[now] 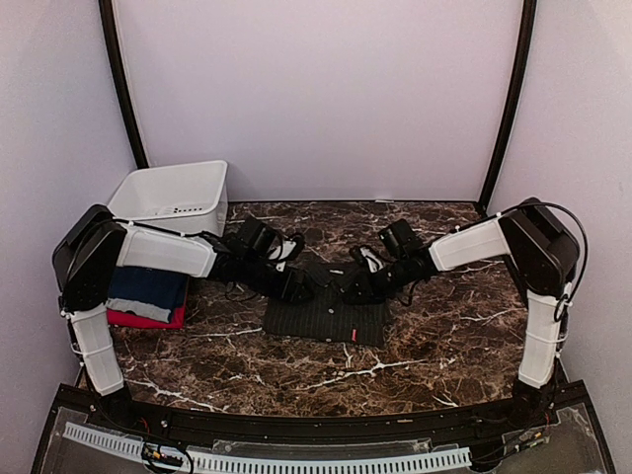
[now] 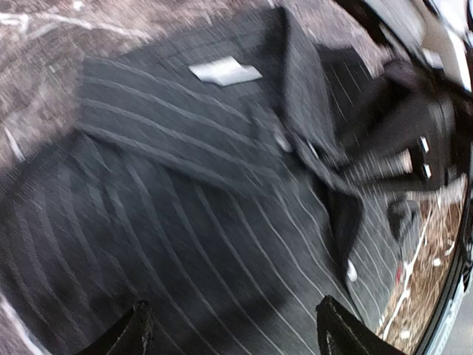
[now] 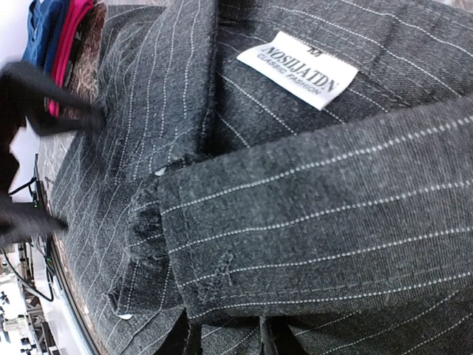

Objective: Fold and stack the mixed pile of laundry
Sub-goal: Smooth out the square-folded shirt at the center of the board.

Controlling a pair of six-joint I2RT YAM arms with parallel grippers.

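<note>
Laundry at the moment of handling, top and wrist views. The pinstriped shirt (image 1: 326, 318) was laid flat at the middle of the marble table (image 1: 444, 336), collar towards the far side and its white label (image 3: 298, 70) exposed inside the neck. Both arms were reached inward over the collar. The left gripper (image 1: 299, 286) was held low over the left part of the shirt; in its wrist view the two fingertips (image 2: 137, 329) were seen wide apart, with striped cloth spread beneath them and nothing caught between. The right gripper (image 1: 354, 288) was set at the right side of the collar, just beside the left one; in its wrist view the jaws were drawn close together, with the collar cloth at the fingertips but not yet pinched between them. At the left edge of the table, well apart from the shirt, the navy T-shirt (image 1: 148, 288) was stacked, folded, on the red T-shirt (image 1: 148, 320). The white bin (image 1: 178, 210) was placed behind that stack, at the far left corner.
</note>
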